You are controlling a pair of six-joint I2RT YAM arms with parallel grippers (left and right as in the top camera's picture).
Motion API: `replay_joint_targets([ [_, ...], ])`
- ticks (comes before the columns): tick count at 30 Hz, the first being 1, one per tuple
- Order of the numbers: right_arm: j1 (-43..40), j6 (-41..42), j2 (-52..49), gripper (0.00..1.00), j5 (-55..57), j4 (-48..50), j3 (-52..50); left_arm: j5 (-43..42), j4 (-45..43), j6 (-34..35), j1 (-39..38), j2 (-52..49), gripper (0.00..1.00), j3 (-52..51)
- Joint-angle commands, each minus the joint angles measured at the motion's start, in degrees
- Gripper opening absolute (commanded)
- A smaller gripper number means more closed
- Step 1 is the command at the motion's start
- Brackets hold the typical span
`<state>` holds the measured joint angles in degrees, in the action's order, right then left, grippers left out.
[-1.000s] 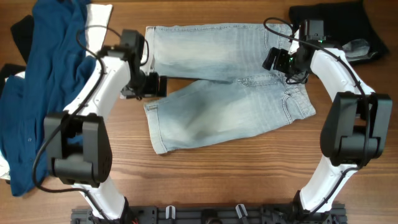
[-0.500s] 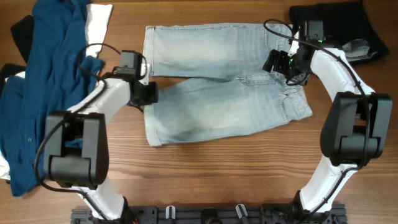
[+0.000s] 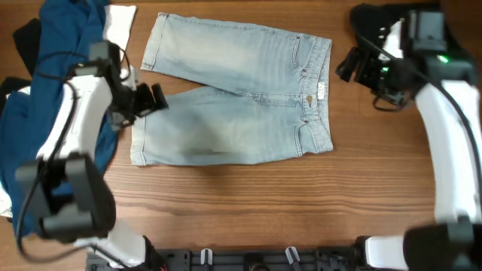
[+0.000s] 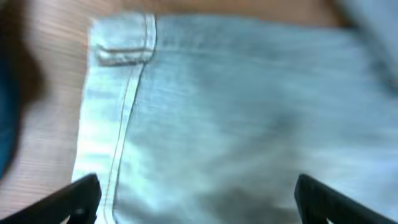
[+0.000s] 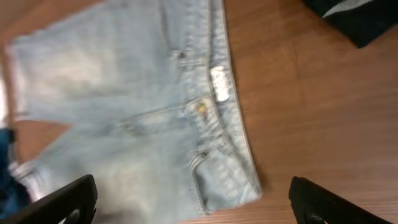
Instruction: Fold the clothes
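You're looking at the jeans (image 3: 233,98) lying flat mid-surface (image 3: 248,211), with the waistband (image 3: 322,98) pointing right and both legs running left, splaying a little at the ends. The legs are looking short, and you can't tell from above whether they're folded under. The left claw (image 3: 153,99) is hovering at the left ends of the legs, around the gap between them. In its wrist view the fingertips (image 4: 79,196) are sitting wide apart at the bottom corners with nothing clamped, so it's released and empty. That view is blurring badly, so you're only making out a stitched hem (image 4: 112,124) and pale denim filling the frame, and whether the tips are touching cloth can't be told. The right claw (image 3: 355,68) is hanging over bare wood just right of the waistband, apart from the jeans. It's also spread wide and gripping nothing, with only its tips showing at the bottom edge of its own view. That view is catching the waistband with a small label (image 5: 219,82) and a button (image 5: 201,109). A dark blue shirt (image 3: 53,83) is piling at the left edge, partly hidden by the left arm and cut off by the frame, with a white cloth (image 3: 120,19) peeking out beside it. A black garment (image 3: 373,19) is lying top right, mostly covered by the right arm.
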<state>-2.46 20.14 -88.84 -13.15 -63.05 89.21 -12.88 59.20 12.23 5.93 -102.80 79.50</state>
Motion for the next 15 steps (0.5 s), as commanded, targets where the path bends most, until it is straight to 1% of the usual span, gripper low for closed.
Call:
replay_joint_targets([
  [1, -0.2, -0.1, 5.2, 0.99, -2.2, -6.2, 0.7, -11.0, 4.7, 6.8, -0.1, 7.5, 1.0, 2.6],
  [2, -0.2, 2.2, 5.1, 0.99, -1.8, -9.4, 0.0, -9.4, 7.6, 6.3, 0.0, 7.7, 0.96, 2.6],
  [3, 0.0, 4.7, 4.8, 0.98, -0.4, -11.2, -2.0, -5.9, 11.4, 11.0, 0.0, 7.3, 0.93, 2.2],
  [4, 0.0, 6.8, 4.8, 0.97, 1.1, -11.1, -4.5, -3.2, 13.4, 19.2, 0.0, 7.3, 0.93, 0.6],
  [6, 0.0, 9.9, 4.8, 0.96, 3.3, -9.8, -9.6, -1.6, 13.4, 26.7, 0.0, 7.4, 0.9, -3.4],
  [7, 0.0, 9.9, 4.8, 0.97, 3.2, -8.7, -12.1, 0.8, 13.3, 32.4, 0.0, 7.5, 0.89, -6.7],
  [9, 0.0, 10.0, 4.8, 0.97, 3.2, -6.9, -15.6, 4.3, 12.9, 38.4, -0.1, 7.5, 0.88, -11.8],
  [11, 0.0, 10.1, 4.8, 0.96, 3.0, -4.9, -18.5, 10.5, 11.6, 46.4, 0.0, 7.5, 0.89, -17.0],
  [13, 0.0, 10.0, 4.8, 0.94, 3.0, -2.8, -20.3, 14.8, 7.8, 52.9, 0.0, 7.5, 0.88, -21.6],
  [15, 0.0, 10.1, 4.8, 0.93, 3.0, -0.7, -22.1, 15.0, -0.4, 53.2, 0.0, 7.4, 0.81, -25.7],
])
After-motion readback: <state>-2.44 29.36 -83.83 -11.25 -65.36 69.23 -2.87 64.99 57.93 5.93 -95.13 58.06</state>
